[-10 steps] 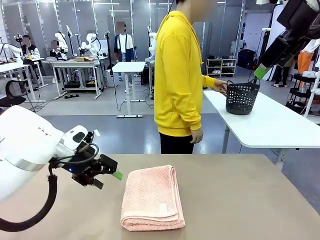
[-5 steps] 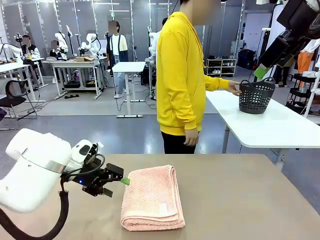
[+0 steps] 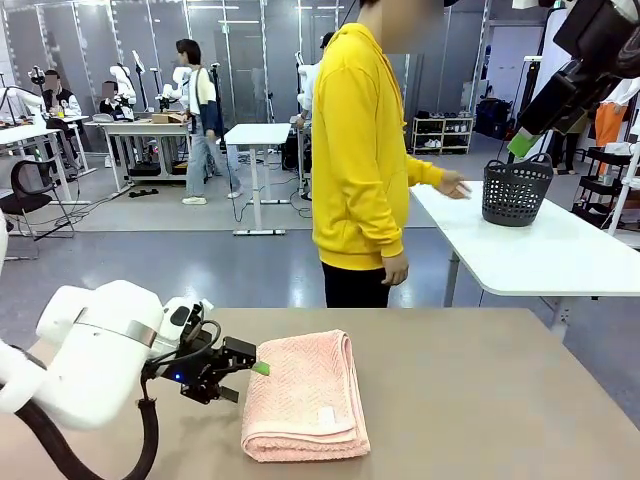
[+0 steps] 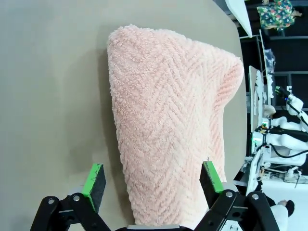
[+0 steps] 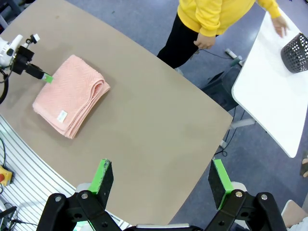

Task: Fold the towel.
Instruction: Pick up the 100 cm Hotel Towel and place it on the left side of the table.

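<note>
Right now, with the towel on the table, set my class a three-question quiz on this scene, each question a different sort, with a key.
1. True or false: the left gripper is shut on the towel.
2. Multiple choice: where is the dark basket? A) on the brown table beside the towel; B) on the white table behind; C) in the person's hand.
3. Fill in: the small white tag lies near the towel's ____ edge in the front view, near or far.

Key: 1 false, its jaws stand open at the towel's left edge; 2 B; 3 near.
</note>
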